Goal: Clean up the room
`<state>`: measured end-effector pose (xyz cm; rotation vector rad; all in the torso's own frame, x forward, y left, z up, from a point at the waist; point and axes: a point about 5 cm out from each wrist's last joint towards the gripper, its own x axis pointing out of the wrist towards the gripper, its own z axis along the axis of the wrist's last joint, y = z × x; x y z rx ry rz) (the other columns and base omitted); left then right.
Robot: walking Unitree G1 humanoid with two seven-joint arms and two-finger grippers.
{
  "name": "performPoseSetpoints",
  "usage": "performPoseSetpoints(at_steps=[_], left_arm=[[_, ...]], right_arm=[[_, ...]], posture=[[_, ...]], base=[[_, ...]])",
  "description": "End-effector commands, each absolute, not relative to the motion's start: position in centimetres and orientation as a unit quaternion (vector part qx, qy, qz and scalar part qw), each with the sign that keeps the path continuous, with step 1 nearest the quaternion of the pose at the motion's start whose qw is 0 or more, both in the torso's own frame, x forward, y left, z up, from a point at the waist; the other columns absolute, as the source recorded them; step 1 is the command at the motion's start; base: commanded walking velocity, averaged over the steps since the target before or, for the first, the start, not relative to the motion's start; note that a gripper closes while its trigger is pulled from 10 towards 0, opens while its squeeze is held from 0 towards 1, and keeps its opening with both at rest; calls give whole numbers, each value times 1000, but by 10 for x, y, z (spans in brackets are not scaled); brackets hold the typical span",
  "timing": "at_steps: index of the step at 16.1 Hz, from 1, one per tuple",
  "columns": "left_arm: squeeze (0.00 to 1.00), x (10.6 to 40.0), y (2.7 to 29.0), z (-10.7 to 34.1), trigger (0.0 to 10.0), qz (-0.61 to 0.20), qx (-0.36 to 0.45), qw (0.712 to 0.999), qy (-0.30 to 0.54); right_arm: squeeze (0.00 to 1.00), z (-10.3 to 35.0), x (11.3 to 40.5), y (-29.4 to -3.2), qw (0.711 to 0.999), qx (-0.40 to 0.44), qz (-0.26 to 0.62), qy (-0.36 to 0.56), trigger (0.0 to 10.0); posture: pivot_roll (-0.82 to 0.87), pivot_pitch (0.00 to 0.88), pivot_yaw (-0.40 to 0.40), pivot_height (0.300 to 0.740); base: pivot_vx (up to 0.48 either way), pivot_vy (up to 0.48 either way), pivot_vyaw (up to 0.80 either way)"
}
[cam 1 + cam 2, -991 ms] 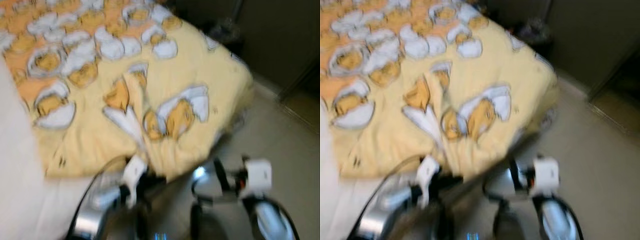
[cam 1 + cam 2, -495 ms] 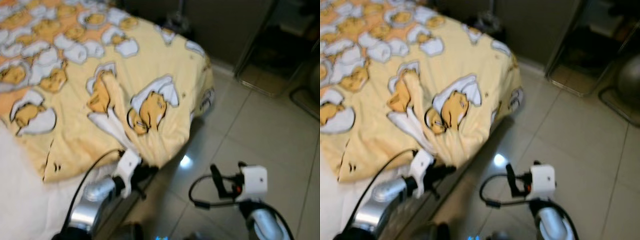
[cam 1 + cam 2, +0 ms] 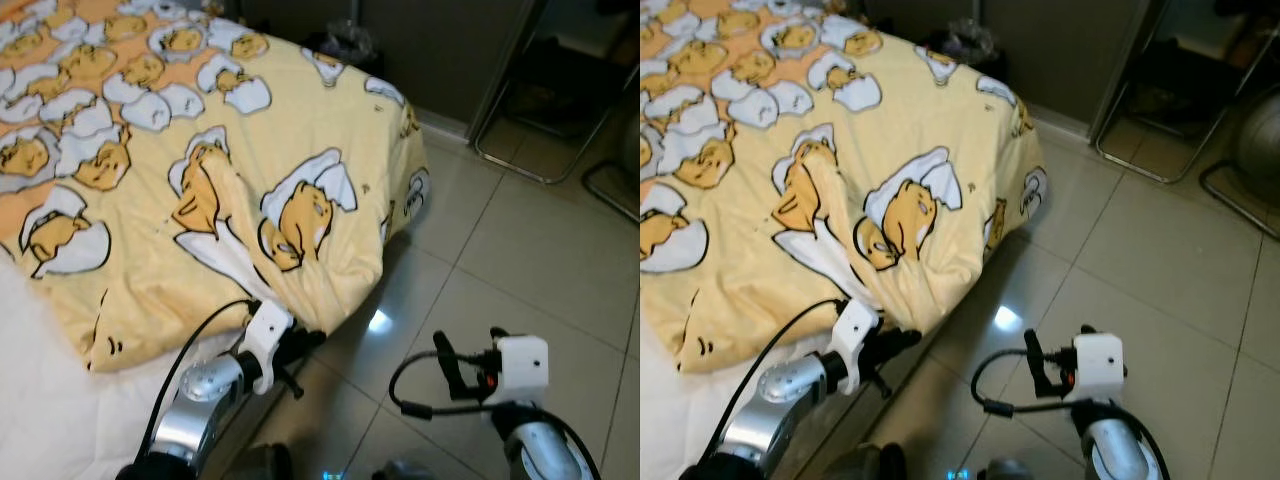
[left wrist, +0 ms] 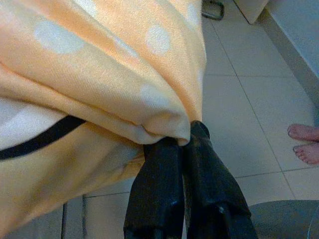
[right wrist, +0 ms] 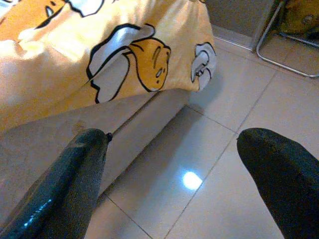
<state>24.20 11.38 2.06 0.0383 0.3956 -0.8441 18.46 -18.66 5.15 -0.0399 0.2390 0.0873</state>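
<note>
One yellow blanket drapes the bed's foot corner; left gripper pinches its hem; right gripper hangs wide; soft, light, best held at edges.

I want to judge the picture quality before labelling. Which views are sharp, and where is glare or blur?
Eye views: fairly sharp, dim room, a lamp's bright spot on the floor tiles beside the yellow blanket. Left wrist view: the left gripper sharp, the blanket fold soft and washed out. Right wrist view: the right gripper fingers blurred, the same bright spot.
</note>
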Motion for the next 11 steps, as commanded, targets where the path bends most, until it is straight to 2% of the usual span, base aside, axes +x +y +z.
performPoseSetpoints(at_steps=[1, 4, 5, 7, 9, 10, 11], left_arm=[[0, 213, 101, -3, 0, -453, 9, 855, 253], [0, 200, 100, -12, 0, -463, 7, 841, 280], [0, 187, 94, -14, 0, -485, -6, 822, 297], [0, 177, 91, -16, 0, -503, -16, 806, 312], [0, 178, 92, -17, 0, -495, -14, 807, 321], [0, 187, 93, -16, 10000, -471, 13, 823, 317], [0, 192, 92, -15, 10000, -464, 19, 829, 312]], right_arm=[[0, 51, 183, -183, 991, -16, 48, 120, 10000], [0, 49, 181, -181, 991, -16, 51, 125, 10000], [0, 48, 181, -181, 991, -16, 51, 126, 10000], [0, 48, 181, -180, 990, -16, 53, 128, 10000], [0, 47, 180, -180, 990, -17, 54, 130, 10000], [0, 47, 180, -180, 990, -17, 55, 131, 10000], [0, 48, 180, -180, 990, -17, 55, 130, 10000]], posture=[[-138, 203, 41, 740], [-136, 204, 41, 740], [-136, 207, 43, 740], [-137, 208, 43, 740], [-135, 209, 42, 740], [-135, 210, 41, 740], [-134, 211, 41, 740]], base=[[0, 0, 0], [0, 0, 0], [0, 0, 0], [0, 0, 0], [0, 0, 0], [0, 0, 0], [0, 0, 0]])
